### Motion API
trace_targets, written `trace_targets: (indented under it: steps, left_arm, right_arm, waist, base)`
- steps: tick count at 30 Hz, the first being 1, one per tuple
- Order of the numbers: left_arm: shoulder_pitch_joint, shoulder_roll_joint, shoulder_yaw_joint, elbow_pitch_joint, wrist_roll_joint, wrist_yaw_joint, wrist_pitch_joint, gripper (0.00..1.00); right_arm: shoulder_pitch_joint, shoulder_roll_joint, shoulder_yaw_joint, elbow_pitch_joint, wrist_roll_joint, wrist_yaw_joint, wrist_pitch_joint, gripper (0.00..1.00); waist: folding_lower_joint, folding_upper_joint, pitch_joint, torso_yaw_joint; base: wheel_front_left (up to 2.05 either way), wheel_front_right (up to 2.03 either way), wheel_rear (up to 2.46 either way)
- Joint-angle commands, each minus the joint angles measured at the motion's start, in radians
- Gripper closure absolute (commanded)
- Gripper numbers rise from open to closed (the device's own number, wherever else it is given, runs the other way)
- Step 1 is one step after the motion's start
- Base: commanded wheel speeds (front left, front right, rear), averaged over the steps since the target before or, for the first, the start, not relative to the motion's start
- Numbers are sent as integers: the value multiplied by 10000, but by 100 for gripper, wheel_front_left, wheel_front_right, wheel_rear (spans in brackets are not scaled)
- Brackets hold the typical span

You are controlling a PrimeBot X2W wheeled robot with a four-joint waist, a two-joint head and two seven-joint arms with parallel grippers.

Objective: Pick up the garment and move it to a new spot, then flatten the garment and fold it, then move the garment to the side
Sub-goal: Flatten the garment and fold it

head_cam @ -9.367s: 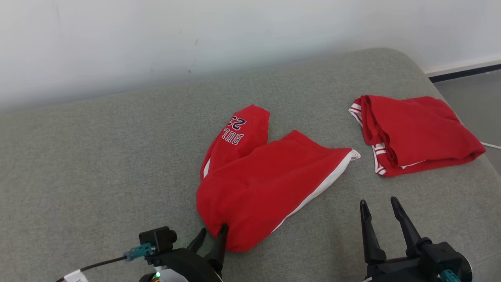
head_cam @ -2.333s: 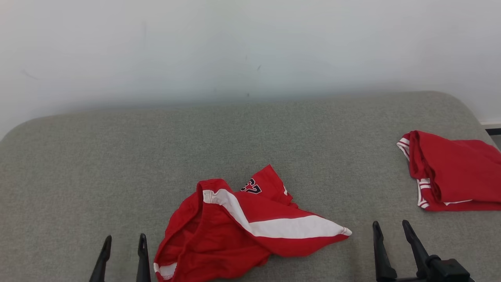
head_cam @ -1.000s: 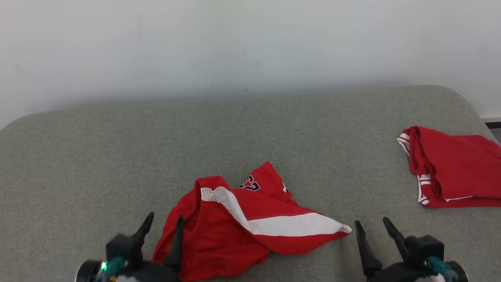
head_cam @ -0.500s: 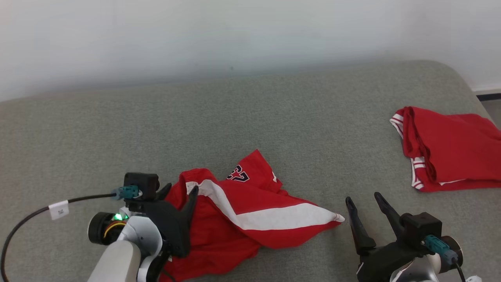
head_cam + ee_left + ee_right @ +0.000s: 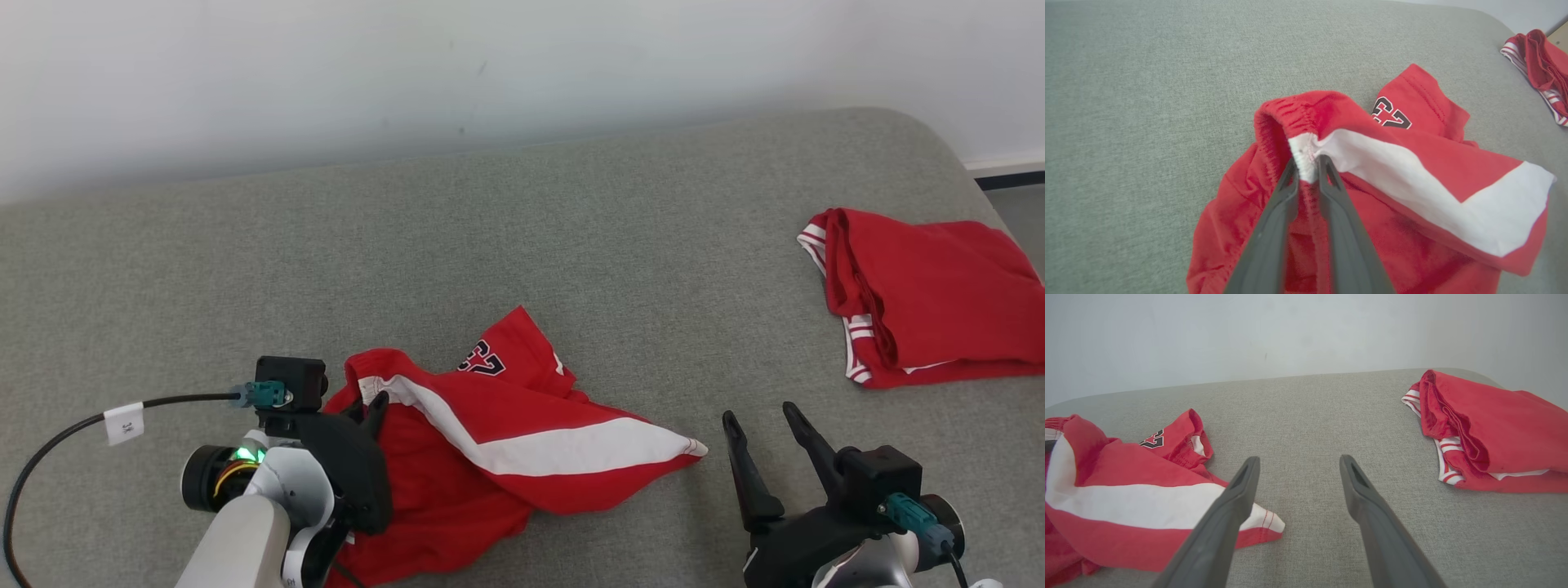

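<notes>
Two red garments lie on the grey cushion [image 5: 571, 245] — the crumpled garment [image 5: 522, 465], white-striped, at lower centre of the head view, and a folded red garment [image 5: 922, 294] at the right edge, well apart. Two grippers show. The left gripper [image 5: 1306, 161] pinches the crumpled one's white waistband edge; the right gripper [image 5: 759, 420] — fingers spread wide — is over bare cushion just beside the stripe's tip.
</notes>
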Motion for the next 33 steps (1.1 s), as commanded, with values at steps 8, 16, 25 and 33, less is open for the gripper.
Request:
trace_targets:
  steps: [8, 16, 25, 33]
  left_arm:
    - [-177, 43, -255, -27, -182, -52, -360, 81]
    - [160, 187, -513, -484, -294, -76, -665, 100]
    - [2523, 582, -631, -3481, -1092, 60, -502, 100]
    - [3911, 853, -341, -5063, -1264, 711, -280, 100]
  right_arm:
    - [14, 77, 41, -56, -96, -25, 34, 0]
    - [30, 51, 62, -101, -70, -25, 15, 0]
    - [-16, -331, -246, -613, 417, -25, 1775, 0]
    - [178, -468, -310, -1368, 975, -25, 4312, 0]
  waist:
    - [-1, -1, -11, 235]
    - [-1, -1, 44, 374]
    - [-1, -1, 411, 691]
    - [-1, -1, 597, 1077]
  base:
    - [0, 0, 0]
    - [0, 0, 0]
    - [0, 0, 0]
    - [0, 0, 0]
